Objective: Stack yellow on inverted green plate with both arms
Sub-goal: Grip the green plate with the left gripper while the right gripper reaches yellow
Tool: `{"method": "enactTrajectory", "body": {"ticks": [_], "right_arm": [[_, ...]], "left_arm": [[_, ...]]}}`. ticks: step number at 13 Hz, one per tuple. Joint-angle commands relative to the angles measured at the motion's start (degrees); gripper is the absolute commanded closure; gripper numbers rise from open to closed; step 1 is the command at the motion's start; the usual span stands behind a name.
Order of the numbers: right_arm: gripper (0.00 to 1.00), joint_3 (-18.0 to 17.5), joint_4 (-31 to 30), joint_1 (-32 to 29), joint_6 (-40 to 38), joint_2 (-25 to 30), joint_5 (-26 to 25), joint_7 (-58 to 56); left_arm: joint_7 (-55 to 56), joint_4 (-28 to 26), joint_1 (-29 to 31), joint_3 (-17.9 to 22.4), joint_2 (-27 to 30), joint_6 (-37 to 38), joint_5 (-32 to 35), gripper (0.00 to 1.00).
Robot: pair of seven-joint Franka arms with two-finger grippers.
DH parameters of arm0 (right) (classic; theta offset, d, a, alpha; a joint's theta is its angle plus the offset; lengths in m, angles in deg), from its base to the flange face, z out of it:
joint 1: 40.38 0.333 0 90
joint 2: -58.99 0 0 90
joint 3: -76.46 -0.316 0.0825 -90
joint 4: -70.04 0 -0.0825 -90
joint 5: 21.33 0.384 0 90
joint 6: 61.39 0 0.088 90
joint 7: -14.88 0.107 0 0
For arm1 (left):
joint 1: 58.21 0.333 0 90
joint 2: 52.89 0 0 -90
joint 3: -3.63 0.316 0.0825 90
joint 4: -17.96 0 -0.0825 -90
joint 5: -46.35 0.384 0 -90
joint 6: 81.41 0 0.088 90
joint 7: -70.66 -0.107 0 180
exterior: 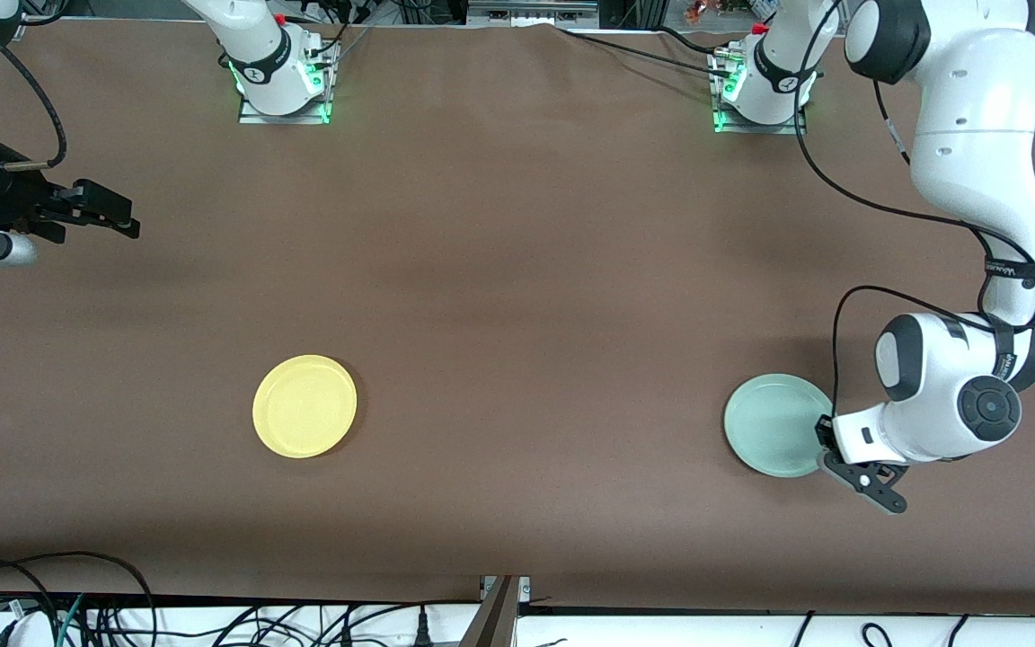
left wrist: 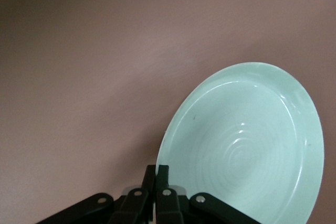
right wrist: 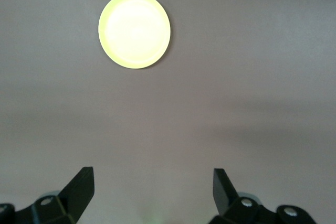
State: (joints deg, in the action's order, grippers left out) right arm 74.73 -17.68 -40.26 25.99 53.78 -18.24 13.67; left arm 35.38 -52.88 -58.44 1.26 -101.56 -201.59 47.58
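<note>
Green plate | left pincer clamps rim | right pincer spread, waiting

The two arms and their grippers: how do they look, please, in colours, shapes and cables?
Both are white, rounded, jointed arms with black joint bands. The left arm carries a black cable looped along it and ends in a black two-finger gripper. The right gripper is also black, beside a silver cylinder with cables. Green lights glow at the bases.

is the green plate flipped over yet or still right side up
Right side up: the green plate shows its hollow, ringed inside, with the left tool shut on its rim.
</note>
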Motion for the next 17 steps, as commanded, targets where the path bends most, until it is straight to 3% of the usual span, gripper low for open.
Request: {"method": "enactTrajectory", "body": {"ticks": [1, 5, 10, 15, 17], "right_arm": [[0.0, 0.23, 0.0, 0.05, -1.59, 0.03, -0.71, 1.47], [0.0, 0.32, 0.09, -0.21, 0.59, -7.6, 0.26, 2.28], [0.0, 0.23, -0.61, 0.31, 17.26, -21.56, -0.01, 2.18], [0.0, 0.23, -0.35, 1.71, 33.44, -31.77, -0.8, 1.92], [0.0, 0.32, -0.26, 2.25, 38.37, -34.77, -0.89, 1.84]], "left_arm": [[5.89, -0.62, -6.95, 1.32, 5.49, 7.21, 1.74, 1.0], [24.25, -0.53, -18.64, 1.32, 8.84, 13.46, 19.12, 1.0], [39.54, -1.49, -36.65, 1.32, 8.59, 27.16, 41.54, 1.0], [56.68, -1.58, -49.67, 1.59, 1.4, 35.7, 54.63, 1.0], [62.5, -1.06, -52.14, 1.59, -1.6, 38.25, 55.9, 1.0]]}}
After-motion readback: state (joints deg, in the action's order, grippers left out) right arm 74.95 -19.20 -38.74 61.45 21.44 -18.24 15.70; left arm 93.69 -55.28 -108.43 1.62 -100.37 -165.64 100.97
